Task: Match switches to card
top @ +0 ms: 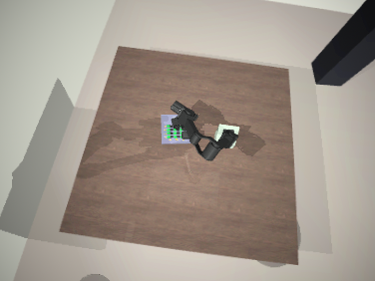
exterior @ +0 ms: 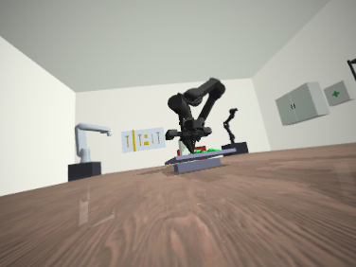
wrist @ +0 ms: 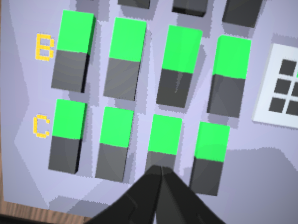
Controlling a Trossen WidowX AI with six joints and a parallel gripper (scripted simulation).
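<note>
Brown wood tabletop point(top: 150, 209) point(exterior: 180, 218) point(wrist: 15, 212) filled the middle of the top view, pale floor around it. Your switch panel point(top: 164, 140) point(exterior: 199, 166) point(wrist: 25, 165) sat just left of centre there, under the arm.

Progress: you had the gripper point(top: 176, 124) point(exterior: 191, 151) point(wrist: 159, 174) low over it, so the final lift wasn't done. Wrist view gave you rows B and C whole, only the near ends of the row above. The card point(wrist: 262, 100) was cut off at the right edge: first column dark grey all the way down, rest mostly out of frame. You couldn't count matches or leftovers from that; raised ends weren't readable enough either.

Fingers were closed, tips together, nothing held. They overlapped the grey half of switch C3 point(wrist: 165, 134), lower centre of the wrist frame; contact, can't tell. Looked like you were lining up a press there.

Orientation: switch long axes ran nearly up-down in the wrist frame, tops leaning right, green ends up. Rows sloped gently down to the right. Panel's own long axis: can't tell, arm and crop hid too much.
</note>
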